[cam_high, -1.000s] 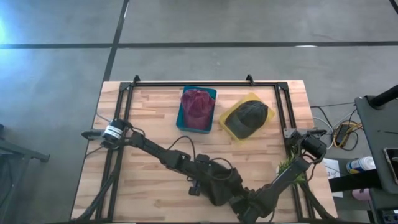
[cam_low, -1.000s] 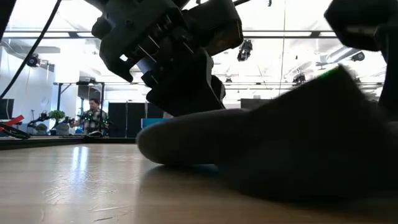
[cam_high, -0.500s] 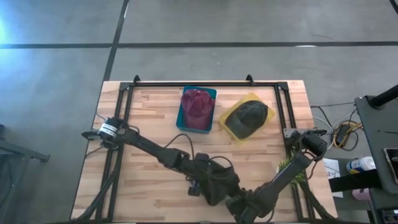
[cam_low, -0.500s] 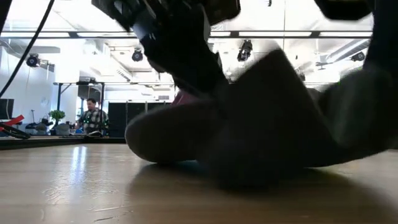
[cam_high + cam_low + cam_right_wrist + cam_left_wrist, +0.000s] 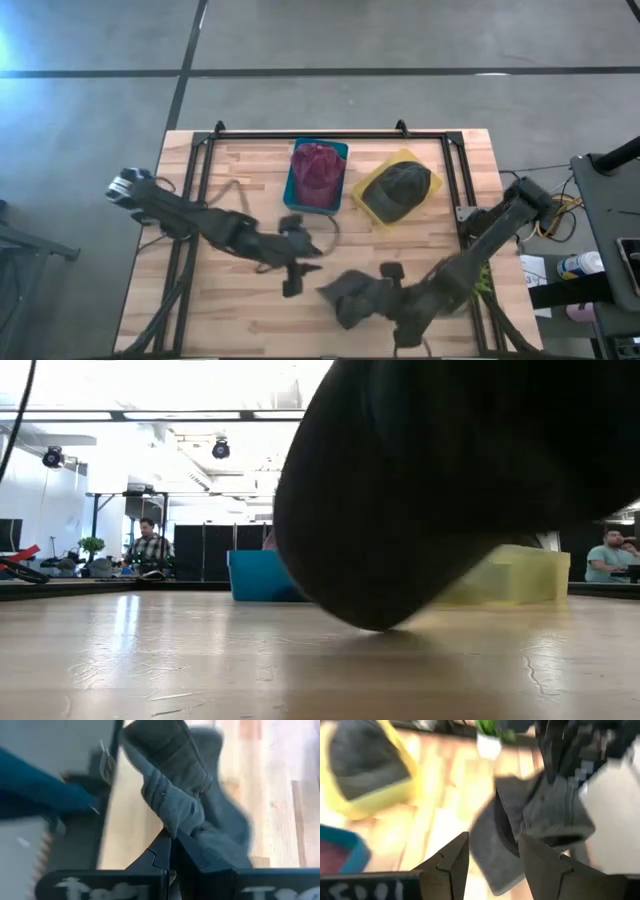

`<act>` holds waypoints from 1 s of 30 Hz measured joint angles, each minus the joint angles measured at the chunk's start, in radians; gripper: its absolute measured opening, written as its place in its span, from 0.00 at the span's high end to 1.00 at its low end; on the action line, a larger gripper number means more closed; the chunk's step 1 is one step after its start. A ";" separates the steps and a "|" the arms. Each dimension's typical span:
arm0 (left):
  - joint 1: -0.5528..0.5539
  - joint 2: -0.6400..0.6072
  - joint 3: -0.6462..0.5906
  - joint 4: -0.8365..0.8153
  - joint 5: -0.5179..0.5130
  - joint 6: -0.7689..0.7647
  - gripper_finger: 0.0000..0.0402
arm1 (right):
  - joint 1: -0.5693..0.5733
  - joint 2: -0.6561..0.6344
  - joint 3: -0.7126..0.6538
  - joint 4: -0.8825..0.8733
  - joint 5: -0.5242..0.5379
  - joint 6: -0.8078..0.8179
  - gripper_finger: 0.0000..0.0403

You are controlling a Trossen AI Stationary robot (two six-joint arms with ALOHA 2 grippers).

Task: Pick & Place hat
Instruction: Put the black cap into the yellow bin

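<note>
A dark grey hat (image 5: 348,297) hangs over the table's front middle. My right gripper (image 5: 385,292) is shut on it, and the right wrist view shows the hat's crumpled cloth (image 5: 200,815) just past the shut fingers. My left gripper (image 5: 303,262) stands open to the hat's left with nothing between its fingers; the hat (image 5: 535,820) hangs ahead of it. In the low view the hat (image 5: 450,490) fills the upper right of the picture. A red hat (image 5: 317,172) lies in a blue bin (image 5: 291,190). A dark green hat (image 5: 398,188) lies in a yellow bin (image 5: 402,157). My right gripper pinches a raised fold of the grey hat's cloth (image 5: 172,822) between its two fingers. It comes at the hat from the table's right side, slanting down. The hat bunches up at the fingers, and its lowest part (image 5: 385,622) reaches down to the table top.
The blue bin (image 5: 258,575) and the yellow bin (image 5: 515,575) stand side by side at the table's far middle. A small green plant (image 5: 480,282) stands at the right edge, under the right arm. Bare wood lies at the near left. People show in the room beyond.
My right gripper has shut on the grey hat and drawn its cloth up into a bunch, so that the hat now rises high in the low view. My left gripper has gone off the hat toward the table's left and far side, staying open.
</note>
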 joint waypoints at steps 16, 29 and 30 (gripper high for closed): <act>-0.135 -0.246 -0.001 0.005 -0.362 -0.251 0.59 | -0.428 -0.508 -0.084 -0.078 -0.040 0.155 0.98; -0.048 -0.210 -0.003 0.006 -0.462 -0.104 0.59 | -0.895 -0.562 -0.086 -0.309 -0.248 -0.149 0.98; -0.029 -0.210 -0.003 0.006 -0.458 -0.104 0.59 | -0.929 -0.556 -0.087 -0.312 -0.261 -0.175 0.98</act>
